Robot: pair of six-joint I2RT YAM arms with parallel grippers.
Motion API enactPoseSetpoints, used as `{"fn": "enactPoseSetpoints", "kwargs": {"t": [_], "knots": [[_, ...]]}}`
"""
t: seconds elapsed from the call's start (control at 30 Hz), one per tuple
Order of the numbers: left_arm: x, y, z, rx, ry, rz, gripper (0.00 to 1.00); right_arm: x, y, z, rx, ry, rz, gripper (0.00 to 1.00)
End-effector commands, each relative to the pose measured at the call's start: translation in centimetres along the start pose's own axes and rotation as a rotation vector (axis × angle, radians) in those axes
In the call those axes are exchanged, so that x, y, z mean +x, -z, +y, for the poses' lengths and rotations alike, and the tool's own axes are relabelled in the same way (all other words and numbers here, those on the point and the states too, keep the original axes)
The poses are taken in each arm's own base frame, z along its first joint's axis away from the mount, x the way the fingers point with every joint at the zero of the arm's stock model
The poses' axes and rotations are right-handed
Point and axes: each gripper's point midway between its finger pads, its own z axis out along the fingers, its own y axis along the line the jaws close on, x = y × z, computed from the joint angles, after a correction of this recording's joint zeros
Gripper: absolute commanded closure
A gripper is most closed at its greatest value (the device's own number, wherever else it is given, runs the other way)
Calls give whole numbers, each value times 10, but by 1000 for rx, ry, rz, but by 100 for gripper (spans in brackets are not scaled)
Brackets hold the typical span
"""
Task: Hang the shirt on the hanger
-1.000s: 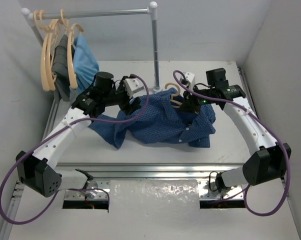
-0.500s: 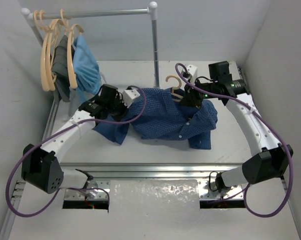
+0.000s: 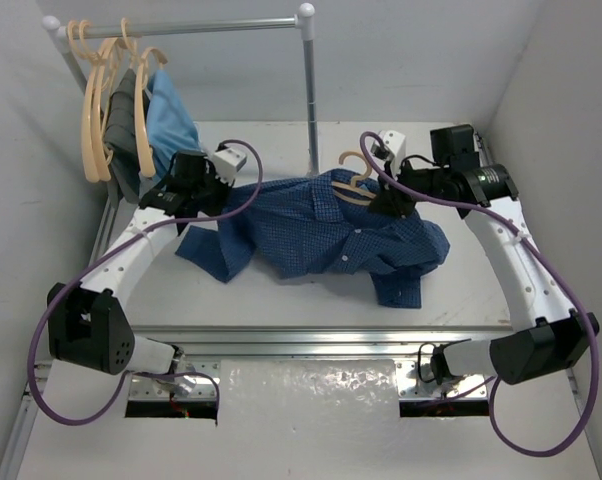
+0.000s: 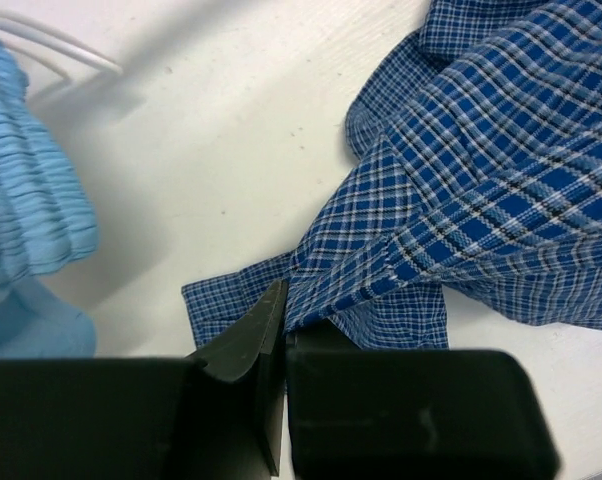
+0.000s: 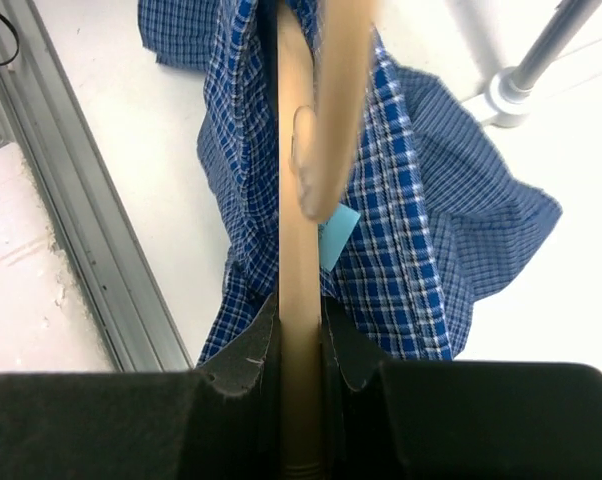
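Note:
The dark blue checked shirt [image 3: 311, 230] lies stretched across the middle of the table. The pale tan hanger [image 3: 353, 183] sits at its collar end, hook pointing to the back. My right gripper [image 3: 386, 203] is shut on the hanger; in the right wrist view its jaws [image 5: 301, 310] clamp the tan arm [image 5: 299, 200], with the shirt [image 5: 401, 220] draped around it. My left gripper [image 3: 221, 197] is at the shirt's left end. In the left wrist view it [image 4: 284, 315] is shut on a fold of the shirt [image 4: 481, 150].
A clothes rail [image 3: 181, 27] stands at the back, its post [image 3: 311, 100] just behind the shirt. Spare tan hangers [image 3: 96, 110], a dark grey garment [image 3: 121, 120] and a light-blue garment [image 3: 171, 120] hang at its left end. A metal frame [image 3: 311, 335] edges the table's near side.
My left gripper has shut on the shirt's left end and drawn it back and left, stretching the cloth out. The right gripper has carried the hanger slightly right and back.

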Motion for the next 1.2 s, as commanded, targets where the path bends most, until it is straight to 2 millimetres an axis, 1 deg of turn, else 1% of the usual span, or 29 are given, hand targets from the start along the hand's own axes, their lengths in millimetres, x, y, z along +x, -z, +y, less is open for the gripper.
{"fn": "enactPoseSetpoints", "kwargs": {"t": [0.0, 0.07, 0.17, 0.2, 0.27, 0.3, 0.33, 0.37, 0.4, 0.43, 0.47, 0.5, 0.53, 0.57, 0.6, 0.63, 0.67, 0.7, 0.73, 0.77, 0.8, 0.87, 0.9, 0.93, 0.97, 1.0, 1.07, 1.1, 1.17], "knots": [[10, 0, 19, -76, 2, 21, 100, -29, 34, -11, 122, 76, -62, 100], [6, -1, 19, -77, -1, 5, 100, -37, 38, -10, 120, 65, -74, 100], [24, -10, 24, -106, -40, 59, 100, -49, 47, -11, 149, 82, -97, 100], [36, -13, 24, -112, -49, 86, 100, -51, 50, -12, 164, 93, -103, 100], [37, -14, 19, -86, -59, 74, 100, -60, 58, -12, 194, 120, -114, 100], [26, -12, 13, -46, -58, 43, 100, -68, 59, -8, 191, 139, -120, 100], [14, -8, -4, 50, -42, -2, 98, -66, 57, -8, 203, 140, -93, 100], [3, -5, -10, 84, -27, -37, 89, -66, 50, -8, 201, 145, -69, 100], [-15, 1, -11, 103, -15, -84, 78, -66, 44, -5, 202, 156, -47, 100], [-26, 5, -18, 141, 10, -118, 58, -74, 33, 10, 174, 170, -45, 100], [-33, 8, -20, 156, 20, -133, 50, -74, 22, 8, 170, 147, -29, 100], [-48, 15, -18, 161, 28, -166, 47, -84, 20, 11, 167, 123, -50, 100], [-52, 19, -24, 192, 47, -168, 43, -89, 16, 10, 171, 61, -66, 100], [-60, 24, -25, 202, 54, -185, 43, -88, 9, 1, 203, 33, -44, 100], [-69, 31, -23, 203, 60, -207, 42, -95, 9, -1, 228, 25, -47, 100], [-78, 41, -24, 203, 78, -236, 41, -95, 7, -4, 252, -14, -37, 100], [-83, 46, -23, 199, 90, -256, 40, -92, 0, -15, 294, -49, -13, 100], [-92, 54, -23, 200, 91, -287, 39, -99, 1, -16, 310, -77, -30, 100], [-102, 66, -23, 195, 96, -331, 37, -102, -4, -15, 305, -137, -40, 100], [-108, 74, -22, 194, 100, -359, 36, -106, -7, -14, 300, -147, -46, 100], [-116, 87, -22, 188, 100, -403, 35, -111, -16, -9, 303, -171, -53, 100], [-132, 103, -21, 184, 123, -477, 32, -117, -24, -6, 325, -163, -59, 100], [-135, 109, -23, 191, 129, -503, 31, -124, -33, 0, 317, -147, -71, 100], [-145, 123, -24, 196, 150, -557, 31, -128, -38, 4, 304, -163, -84, 100], [-147, 127, -26, 207, 161, -573, 30, -131, -42, 9, 286, -172, -95, 100], [-151, 135, -31, 234, 162, -594, 31, -139, -49, 19, 240, -184, -116, 100], [-152, 141, -39, 283, 180, -600, 32, -146, -55, 28, 204, -184, -126, 100], [-150, 146, -50, 341, 170, -593, 36, -151, -58, 30, 222, -209, -131, 100], [-144, 148, -60, 397, 164, -573, 43, -157, -61, 30, 255, -225, -138, 100]]}}
